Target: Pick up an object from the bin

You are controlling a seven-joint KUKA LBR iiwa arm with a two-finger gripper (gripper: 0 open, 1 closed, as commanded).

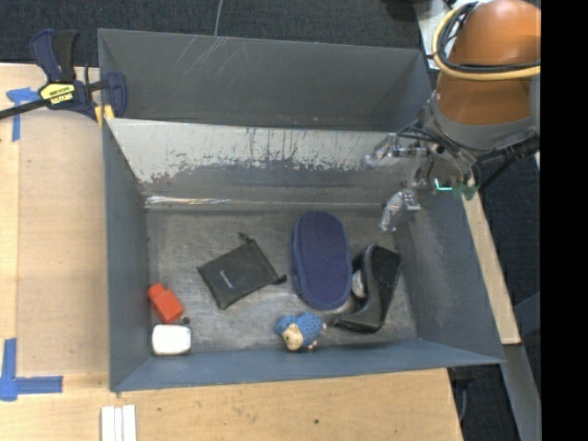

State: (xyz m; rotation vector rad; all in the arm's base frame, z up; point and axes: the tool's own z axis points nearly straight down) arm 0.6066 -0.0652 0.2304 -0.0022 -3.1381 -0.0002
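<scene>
An unclear pale thing [357, 288] lies between blue pouch [320, 257] and black case [379, 283].

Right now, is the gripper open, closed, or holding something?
Gripper: open or closed cannot be told; nothing visibly held. It hangs by the right wall of the bin, beyond the blue oval case.

Even light — sheen on bin [266, 159]
</scene>
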